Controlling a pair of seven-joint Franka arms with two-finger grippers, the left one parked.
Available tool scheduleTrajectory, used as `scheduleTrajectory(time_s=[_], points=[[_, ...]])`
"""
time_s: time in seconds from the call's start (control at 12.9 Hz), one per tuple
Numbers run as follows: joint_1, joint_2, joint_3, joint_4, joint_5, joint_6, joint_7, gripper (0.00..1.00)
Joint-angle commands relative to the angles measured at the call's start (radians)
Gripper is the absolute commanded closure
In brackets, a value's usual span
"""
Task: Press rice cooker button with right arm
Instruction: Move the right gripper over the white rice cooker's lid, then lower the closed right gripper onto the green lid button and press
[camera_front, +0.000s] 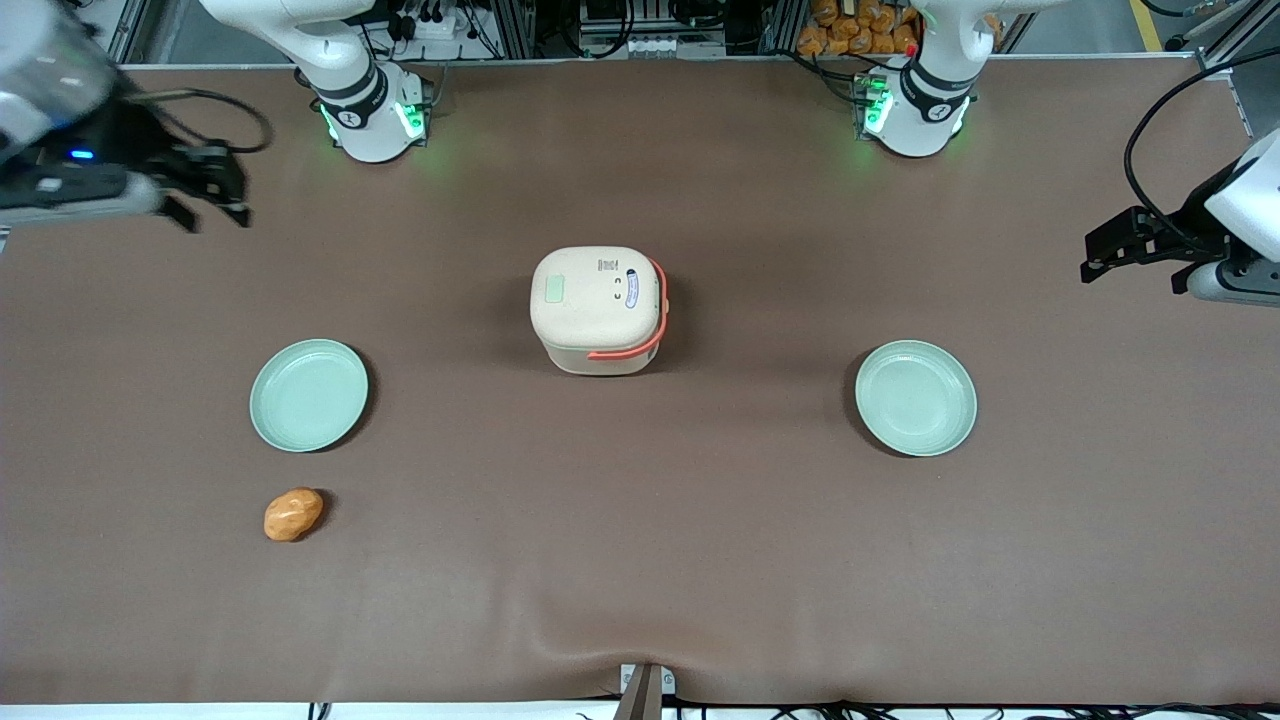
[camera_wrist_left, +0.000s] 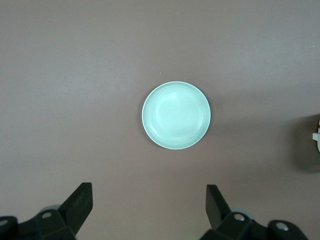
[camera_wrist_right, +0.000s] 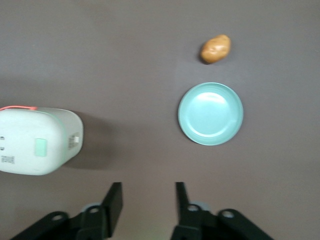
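Nearest the front camera lies a small orange-brown lump, possibly a potato (camera_front: 293, 514), though its surface is hard to read. Just beyond it sits a pale green plate (camera_front: 309, 395), toward the working arm's end of the table; a second plate (camera_front: 915, 397) lies toward the parked arm's end. Between the two plates, and a little farther from the front camera, stands the rice cooker (camera_front: 598, 310) with its cream lid down and the coral handle along one edge. On the lid, the button (camera_front: 555, 290) is a small pale green pad. Well apart from it, the right arm (camera_front: 55, 120) holds its gripper (camera_wrist_right: 146, 202) high above the table's working-arm end, fingers spread with nothing between them, far off sideways from the cooker.
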Motion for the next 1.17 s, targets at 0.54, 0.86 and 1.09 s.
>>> scheduleTrajectory(time_s=[0.54, 0.86, 1.09], points=[[0.248, 0.192, 0.055, -0.038, -0.009, 0.183, 0.41, 1.0], [0.34, 0.194, 0.055, -0.214, -0.013, 0.396, 0.542, 1.0], [0.357, 0.197, 0.055, -0.305, -0.013, 0.5, 0.548, 1.0]])
